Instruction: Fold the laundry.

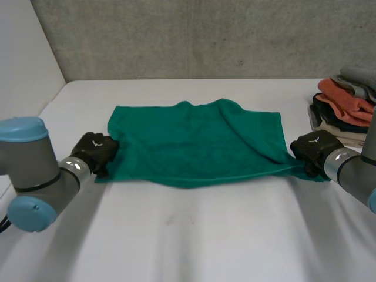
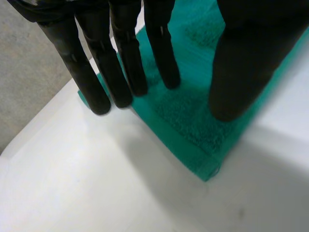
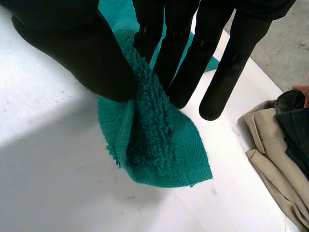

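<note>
While the right hand's point(image 3: 72, 43) fingers point(image 3: 186, 63) and thumb pinch the green towel's point(image 1: 194, 144) corner, the left hand's point(image 2: 251, 58) fingers point(image 2: 123, 63) rest straight on the opposite corner; head view adds clothes point(image 1: 346, 106) piled beside the towel on the bench point(image 1: 194, 235).

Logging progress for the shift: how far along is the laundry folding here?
Early on the towel. Done: the green towel lies spread on the table, no finished fold that I can tell. In hand: the right hand pinches its near right corner; the left hand rests straight fingers on the near left corner. Left: the fold itself; the pile of clothes at the right is already folded.
</note>
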Robot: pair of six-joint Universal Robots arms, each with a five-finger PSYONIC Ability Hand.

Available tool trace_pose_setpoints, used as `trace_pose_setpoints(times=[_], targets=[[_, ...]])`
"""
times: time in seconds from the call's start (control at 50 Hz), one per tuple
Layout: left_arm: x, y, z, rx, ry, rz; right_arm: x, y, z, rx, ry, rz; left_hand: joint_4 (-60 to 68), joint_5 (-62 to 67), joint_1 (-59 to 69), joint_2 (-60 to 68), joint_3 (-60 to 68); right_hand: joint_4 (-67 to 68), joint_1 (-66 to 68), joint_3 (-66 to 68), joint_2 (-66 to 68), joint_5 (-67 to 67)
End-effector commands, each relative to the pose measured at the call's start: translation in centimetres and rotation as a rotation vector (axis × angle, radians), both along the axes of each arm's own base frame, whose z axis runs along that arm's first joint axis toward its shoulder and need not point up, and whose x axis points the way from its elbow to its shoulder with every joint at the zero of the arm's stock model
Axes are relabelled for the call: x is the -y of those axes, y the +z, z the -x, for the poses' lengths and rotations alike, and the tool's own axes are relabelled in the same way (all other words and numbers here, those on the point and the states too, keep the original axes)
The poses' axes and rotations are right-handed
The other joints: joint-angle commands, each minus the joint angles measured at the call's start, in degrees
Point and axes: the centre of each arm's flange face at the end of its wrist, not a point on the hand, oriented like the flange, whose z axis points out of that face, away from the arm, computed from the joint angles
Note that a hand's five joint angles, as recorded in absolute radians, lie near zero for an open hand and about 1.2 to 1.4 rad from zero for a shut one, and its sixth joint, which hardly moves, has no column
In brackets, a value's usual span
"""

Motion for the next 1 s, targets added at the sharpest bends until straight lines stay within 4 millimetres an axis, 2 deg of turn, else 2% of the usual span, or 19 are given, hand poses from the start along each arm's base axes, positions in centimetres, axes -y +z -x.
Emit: trace_pose_setpoints(times=[0.02, 0.1, 0.26, 0.5, 0.66, 0.8, 0.92, 1.0], targets=[[-2.1, 0.5, -0.3, 0.003, -0.007, -0.021, 0.0, 0.0, 0.0, 0.000, 0.001, -0.001, -4.7, -4.8, -2.6, -4.2, -5.0, 11.2, 17.6, 11.7, 13.0, 13.1], [-2.4, 0.1, -0.3, 0.011, -0.012, -0.039, 0.0, 0.0, 0.0, -0.001, 0.002, -0.001, -8.1, -8.2, -5.9, -7.6, -8.4, 11.2, 17.6, 11.7, 13.0, 13.1], [-1.3, -0.7, -0.5, 0.010, -0.001, -0.041, 0.0, -0.1, 0.0, -0.001, 0.002, -0.002, -7.2, -7.4, -5.1, -6.8, -7.6, 11.2, 17.6, 11.7, 13.0, 13.1], [-0.5, -2.4, 1.0, 0.014, -0.033, -0.066, 0.0, -0.2, 0.0, -0.003, 0.003, -0.005, -5.6, -5.7, -3.4, -5.1, -5.9, 11.2, 17.6, 11.7, 13.0, 13.1], [-0.1, -2.4, 2.1, 0.007, -0.057, -0.045, 0.0, -0.2, 0.0, -0.005, 0.003, -0.006, -1.7, -1.8, 0.5, -1.2, -2.0, 11.2, 17.6, 11.7, 13.0, 13.1], [1.2, -1.8, 2.7, -0.004, -0.061, -0.005, 0.0, -0.3, 0.0, -0.005, 0.003, -0.007, -0.2, -0.3, 2.0, 0.3, -0.5, 11.2, 17.6, 11.7, 13.0, 13.1], [1.9, -2.5, 3.0, 0.000, -0.064, -0.002, 0.0, -0.3, 0.0, -0.005, 0.003, -0.009, 1.5, 1.4, 3.7, 2.0, 1.2, 11.2, 17.6, 11.7, 13.0, 13.1], [2.3, -2.9, 3.2, 0.001, -0.068, -0.003, 0.0, -0.3, 0.0, -0.005, 0.002, -0.009, 8.5, 8.4, 10.7, 9.0, 8.2, 11.2, 17.6, 11.7, 13.0, 13.1]])
